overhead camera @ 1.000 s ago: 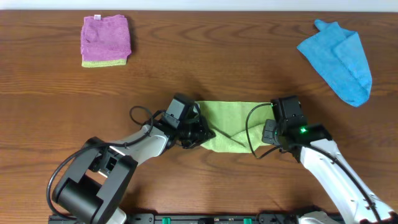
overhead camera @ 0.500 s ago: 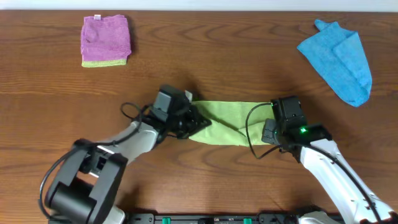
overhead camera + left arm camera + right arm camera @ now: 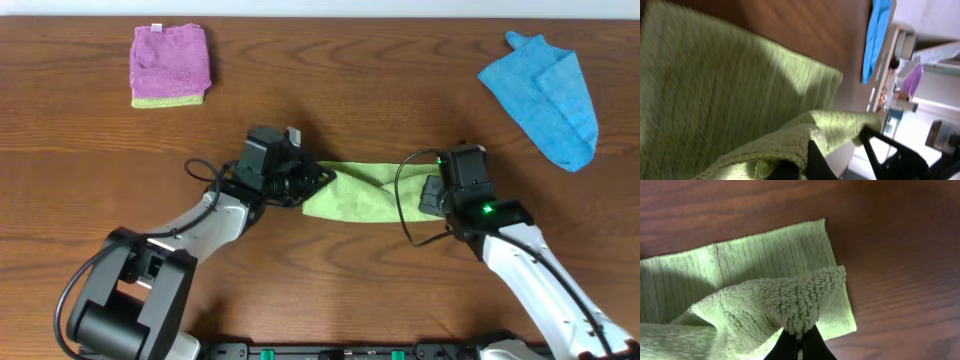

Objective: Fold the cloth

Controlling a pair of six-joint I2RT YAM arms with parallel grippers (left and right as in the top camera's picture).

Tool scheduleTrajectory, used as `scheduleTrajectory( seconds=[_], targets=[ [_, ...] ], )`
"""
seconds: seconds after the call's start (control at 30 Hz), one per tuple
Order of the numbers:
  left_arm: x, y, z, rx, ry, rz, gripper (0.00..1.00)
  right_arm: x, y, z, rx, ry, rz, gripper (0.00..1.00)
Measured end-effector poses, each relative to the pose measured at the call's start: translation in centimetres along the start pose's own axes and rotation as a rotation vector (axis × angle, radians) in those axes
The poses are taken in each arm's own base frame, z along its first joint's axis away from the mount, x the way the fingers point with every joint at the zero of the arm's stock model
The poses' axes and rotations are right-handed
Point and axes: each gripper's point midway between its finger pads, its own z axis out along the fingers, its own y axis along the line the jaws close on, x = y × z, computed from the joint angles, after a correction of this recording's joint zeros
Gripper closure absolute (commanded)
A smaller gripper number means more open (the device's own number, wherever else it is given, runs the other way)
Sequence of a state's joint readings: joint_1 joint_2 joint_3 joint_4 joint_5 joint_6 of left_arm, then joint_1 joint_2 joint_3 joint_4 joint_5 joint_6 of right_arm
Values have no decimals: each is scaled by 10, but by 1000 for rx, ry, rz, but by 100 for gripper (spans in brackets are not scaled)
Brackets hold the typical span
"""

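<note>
We are holding the cloth [image 3: 365,192] at both ends. The left gripper [image 3: 318,183] is clenching the cloth's left edge. The right gripper [image 3: 799,339] is clenching a right corner, which is raised and doubled over the layer below. The cloth is lying as a narrow band near the middle of the tabletop [image 3: 330,90], between the two grippers. A purple folded cloth [image 3: 170,64] is sitting at the far left, and a blue cloth [image 3: 545,90] at the far right.
</note>
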State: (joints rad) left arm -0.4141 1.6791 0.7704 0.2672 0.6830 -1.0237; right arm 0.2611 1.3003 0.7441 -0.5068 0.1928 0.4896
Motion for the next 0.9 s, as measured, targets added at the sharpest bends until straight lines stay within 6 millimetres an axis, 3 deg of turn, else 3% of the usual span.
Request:
scheduleTrajectory(
  seconds=[0.5, 0.9],
  targets=[
    [-29, 13, -4, -77, -155, 8, 94, -6, -6, 29, 50, -4, -5, 99],
    [-32, 31, 3, -127, -166, 5, 94, -13, -4, 39, 44, -29, 4, 99]
  ],
)
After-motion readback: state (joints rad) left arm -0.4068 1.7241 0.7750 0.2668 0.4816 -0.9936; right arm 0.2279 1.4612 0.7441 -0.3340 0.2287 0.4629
